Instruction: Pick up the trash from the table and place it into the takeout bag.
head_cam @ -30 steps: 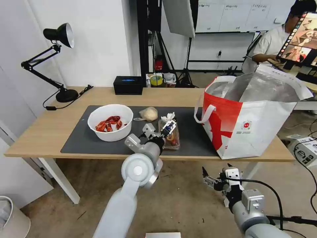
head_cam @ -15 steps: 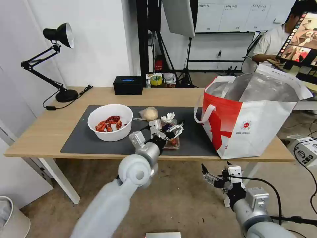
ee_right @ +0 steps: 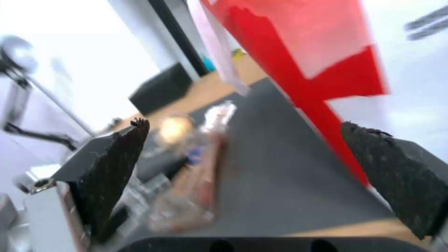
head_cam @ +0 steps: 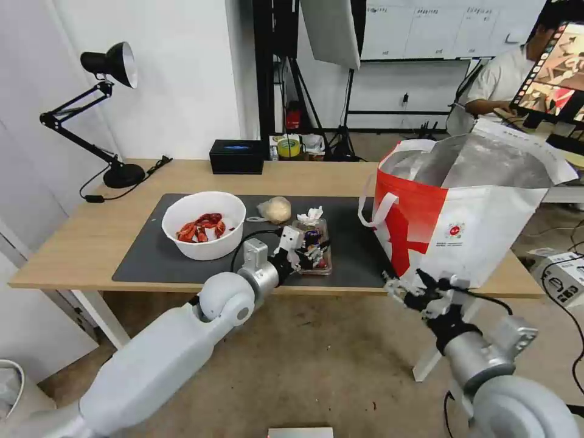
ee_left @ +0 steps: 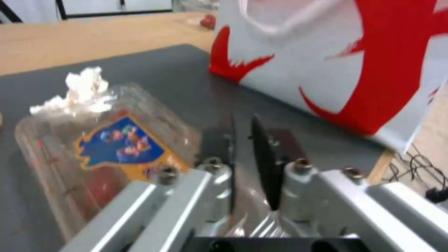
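The plastic tray (head_cam: 316, 248) lies on the dark mat (head_cam: 152, 258), near the front edge of the desk (head_cam: 73, 243). It is clear, with red bits inside and a blue sticker on its lid. The left gripper (head_cam: 311, 246) is right at the tray's near end. In the left wrist view its two dark fingers (ee_left: 264, 154) stand very close together, with a bit of clear plastic at their base, but they are still closing above the tray.

A crumpled white tissue (head_cam: 310, 215) sits just behind the tray, touching its far end. Left of the tissue is a beige lump in a clear bag (head_cam: 275, 209). Further left on the mat stands a white bowl (head_cam: 204, 224) with red shells in it.

The big red-and-white bag (head_cam: 468, 225) stands on the right end of the desk, partly on the mat. It is open at the top, and the inside is shiny silver. A white strap hangs on the side facing the tray.

The right gripper (head_cam: 420, 286) is raised at the front edge of the desk, just in front of the bag's bottom corner. Its fingers are spread wide, with nothing between them.

At the back edge of the desk sits a black box (head_cam: 236, 156). A black lamp (head_cam: 106, 109) stands at the back left corner.
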Motion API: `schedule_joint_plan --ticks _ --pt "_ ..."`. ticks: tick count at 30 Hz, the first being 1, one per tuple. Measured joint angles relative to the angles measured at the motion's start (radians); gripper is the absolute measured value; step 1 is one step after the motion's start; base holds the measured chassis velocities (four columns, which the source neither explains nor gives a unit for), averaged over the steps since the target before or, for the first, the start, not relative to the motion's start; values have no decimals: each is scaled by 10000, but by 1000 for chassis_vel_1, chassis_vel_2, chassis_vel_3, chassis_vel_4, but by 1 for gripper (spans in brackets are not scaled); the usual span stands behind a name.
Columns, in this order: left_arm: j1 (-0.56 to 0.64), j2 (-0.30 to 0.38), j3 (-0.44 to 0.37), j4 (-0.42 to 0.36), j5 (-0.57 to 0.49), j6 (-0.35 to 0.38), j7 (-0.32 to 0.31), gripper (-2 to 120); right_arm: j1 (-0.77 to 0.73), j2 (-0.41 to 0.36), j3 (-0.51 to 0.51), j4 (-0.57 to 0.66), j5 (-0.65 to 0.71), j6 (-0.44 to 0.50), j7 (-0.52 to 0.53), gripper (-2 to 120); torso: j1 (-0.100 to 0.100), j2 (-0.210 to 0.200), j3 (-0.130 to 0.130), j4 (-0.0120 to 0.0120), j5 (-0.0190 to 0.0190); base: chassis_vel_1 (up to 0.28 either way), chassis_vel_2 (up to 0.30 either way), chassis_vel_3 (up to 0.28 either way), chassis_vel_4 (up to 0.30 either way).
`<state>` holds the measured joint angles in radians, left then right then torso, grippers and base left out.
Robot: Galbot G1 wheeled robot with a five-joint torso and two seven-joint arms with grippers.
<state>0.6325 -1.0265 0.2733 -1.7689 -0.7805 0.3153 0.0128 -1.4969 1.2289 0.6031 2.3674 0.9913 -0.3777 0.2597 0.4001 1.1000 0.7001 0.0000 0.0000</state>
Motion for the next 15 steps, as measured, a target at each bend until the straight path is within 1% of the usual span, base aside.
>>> schedule_joint_plan --ticks 1,2,3,4,6,7,10,11,14,15 --pt "-5 20 17 37 15 -1 6 5 190 -44 -53 -73 329 37 120 100 0 0 0 0 0 0 0 0 0" --pt "-5 20 17 37 15 -1 6 5 190 -44 -53 -73 329 37 120 100 0 0 0 0 0 0 0 0 0" --pt "-12 66 30 86 29 -2 10 0 584 -142 -151 -227 1052 68 384 100 0 -1 0 0 0 0 0 0 0" --pt "-13 88 31 102 32 -3 10 0 716 -177 -176 -282 1307 78 474 100 0 0 0 1 0 0 0 0 0" --pt "4 209 5 156 67 -9 31 0 1336 -346 -274 -601 2515 86 892 100 0 -1 1 1 1 0 0 0 0" --pt "4 209 5 156 67 -9 31 0 1336 -346 -274 -601 2515 86 892 100 0 -1 1 1 1 0 0 0 0" --pt "99 330 -66 169 94 -15 105 0 1789 -517 -413 -976 3493 57 1148 100 0 0 0 1 0 0 0 0 0" --pt "99 330 -66 169 94 -15 105 0 1789 -517 -413 -976 3493 57 1148 100 0 0 0 1 0 0 0 0 0" --pt "182 452 -117 184 208 -14 216 0 2236 -699 -711 -1477 4207 -168 1300 100 -1 0 0 0 0 0 0 0 0" --pt "182 452 -117 184 208 -14 216 0 2236 -699 -711 -1477 4207 -168 1300 100 -1 0 0 0 0 0 0 0 0"
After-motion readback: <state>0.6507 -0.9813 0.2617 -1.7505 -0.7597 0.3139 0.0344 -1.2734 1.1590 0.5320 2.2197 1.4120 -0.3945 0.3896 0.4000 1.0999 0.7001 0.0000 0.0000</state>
